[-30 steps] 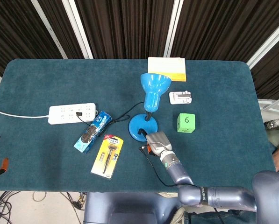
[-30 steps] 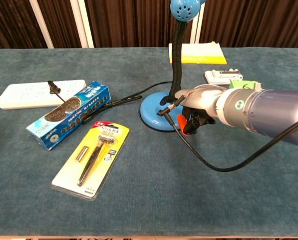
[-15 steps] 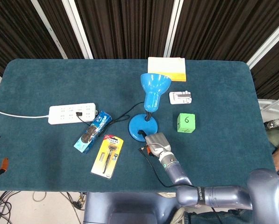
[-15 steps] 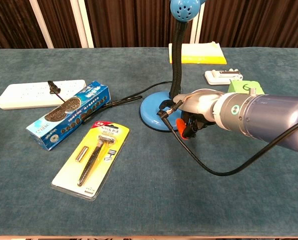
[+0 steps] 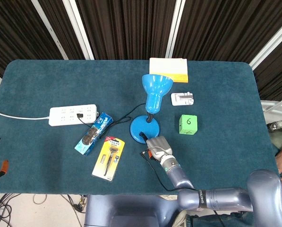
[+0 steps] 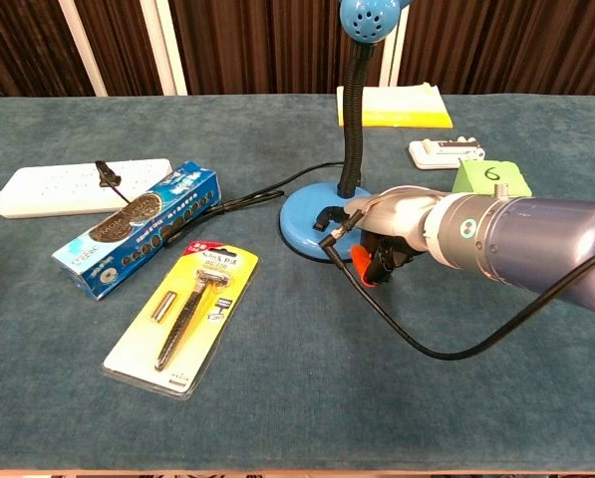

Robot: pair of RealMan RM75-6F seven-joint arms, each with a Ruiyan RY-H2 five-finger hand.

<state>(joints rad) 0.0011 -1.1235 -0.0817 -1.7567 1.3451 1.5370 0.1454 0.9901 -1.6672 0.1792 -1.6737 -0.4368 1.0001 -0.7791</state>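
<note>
Right hand (image 6: 389, 231) has slid slightly toward the near counter edge since the earlier frames, now just beside the blue lamp base (image 6: 312, 225). Its fingers are curled in by the base; whether they hold anything, cannot tell. Razor pack (image 6: 182, 317) and cookie box (image 6: 138, 227) lie left on the counter (image 6: 277, 398); left hand at the far left edge.

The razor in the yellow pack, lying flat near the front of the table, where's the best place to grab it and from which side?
Probably by its long edges, from above. The razor pack lies flat on the table, thin, with open cloth on its near side. The biscuit box sits close to its far end, so pinching across the narrow width mid-pack looks easiest.
</note>
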